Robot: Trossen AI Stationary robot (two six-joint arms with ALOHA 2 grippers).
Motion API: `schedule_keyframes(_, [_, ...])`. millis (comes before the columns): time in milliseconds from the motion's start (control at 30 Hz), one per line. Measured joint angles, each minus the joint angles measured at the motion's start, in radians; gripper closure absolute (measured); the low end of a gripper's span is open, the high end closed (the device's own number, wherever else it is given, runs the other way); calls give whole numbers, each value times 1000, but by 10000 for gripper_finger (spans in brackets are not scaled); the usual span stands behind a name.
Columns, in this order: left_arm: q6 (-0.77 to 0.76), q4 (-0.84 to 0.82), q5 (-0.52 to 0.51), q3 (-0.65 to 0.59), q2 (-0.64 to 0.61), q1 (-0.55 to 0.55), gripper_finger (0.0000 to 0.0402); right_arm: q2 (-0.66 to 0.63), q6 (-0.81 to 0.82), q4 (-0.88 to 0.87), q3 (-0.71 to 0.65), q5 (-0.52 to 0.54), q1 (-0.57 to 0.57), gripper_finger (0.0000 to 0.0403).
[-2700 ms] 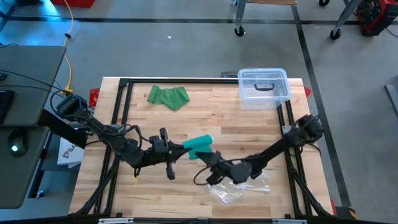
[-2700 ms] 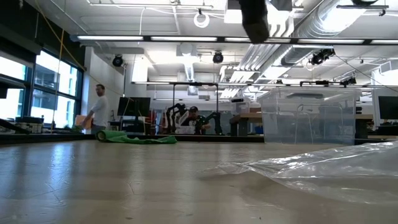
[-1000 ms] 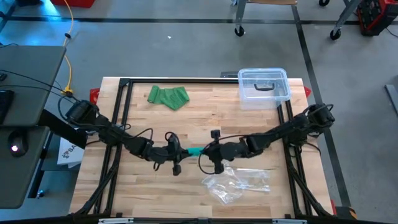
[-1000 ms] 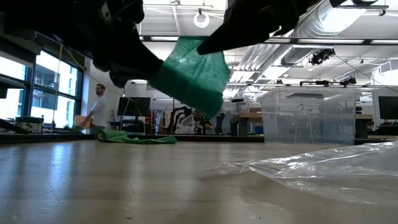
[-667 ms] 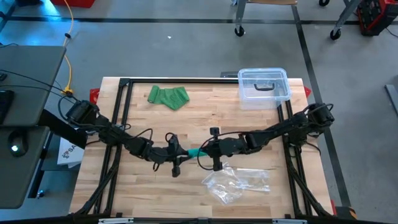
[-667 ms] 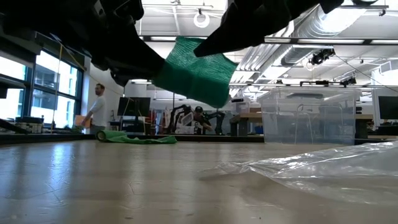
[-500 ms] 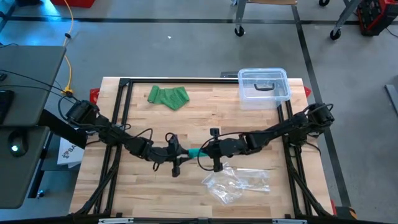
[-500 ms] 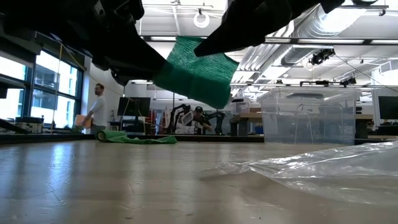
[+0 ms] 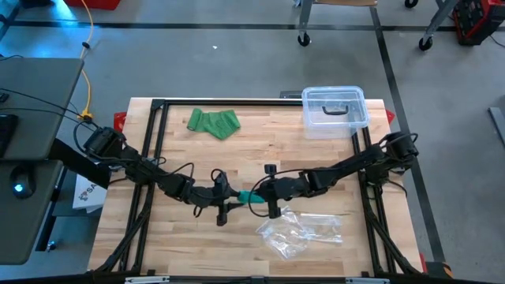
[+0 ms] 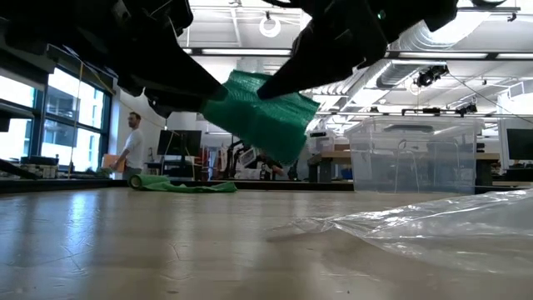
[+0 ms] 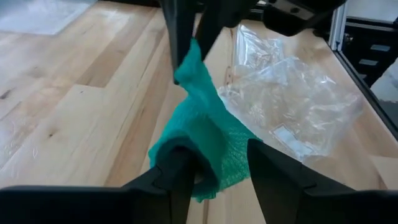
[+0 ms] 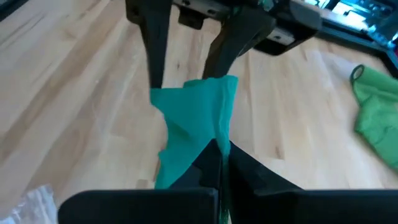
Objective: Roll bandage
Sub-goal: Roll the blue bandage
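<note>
The right gripper (image 12: 219, 163) is clamped tight on one end of the teal bandage (image 9: 251, 195), held above the table (image 9: 260, 146) near its centre. The left gripper (image 11: 214, 165) meets it from nine o'clock, fingers (image 11: 177, 171) parted around the other end; whether they touch the cloth is hard to say. At five o'clock lies a clear plastic bag (image 9: 304, 233); at eleven, green cloth (image 9: 213, 122); at one, a clear box (image 9: 335, 110).

Teal woven-mesh cloth bandage (image 11: 205, 146), matt and rough. Pale wooden plank table (image 9: 260, 142), smooth, faint sheen. Crinkled clear plastic bag (image 9: 304, 234), glossy. Clear lidded plastic box (image 9: 334, 110), glossy. Crumpled green cloth (image 9: 213, 122), matt.
</note>
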Motion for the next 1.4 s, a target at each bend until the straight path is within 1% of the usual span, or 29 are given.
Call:
schedule_keyframes(400, [-27, -52, 0, 0, 0, 0, 256, 9, 21, -6, 0, 0, -5, 403])
schedule_keyframes(567, [-26, -68, -4, 0, 10, 10, 256, 9, 28, -9, 0, 0, -27, 403])
schedule_keyframes(633, [-26, -69, -10, 0, 27, 21, 256, 12, 29, -8, 0, -4, -38, 403])
schedule_keyframes(733, [-27, -56, 0, 0, 68, 40, 256, 25, 29, 11, 0, -47, -51, 403])
schedule_keyframes(800, [-27, -26, 22, 0, 100, 48, 256, 31, 28, 20, 0, -61, -53, 403])
schedule_keyframes(933, [-26, 70, 17, 2, 162, 49, 261, 32, 28, 27, 0, -67, -58, 403])
schedule_keyframes(1067, [-49, 129, 6, 2, 215, 55, 280, 32, 36, 34, 0, -75, -59, 403])
schedule_keyframes(1167, [-92, 136, -2, 2, 243, 61, 300, 32, 54, 28, 0, -76, -59, 403])
schedule_keyframes(1267, [-98, 150, -26, 2, 257, 62, 331, 31, 55, 29, 0, -78, -59, 403])
schedule_keyframes(1400, [-97, 157, -38, 2, 259, 62, 384, 31, 65, 27, 0, -79, -59, 403])
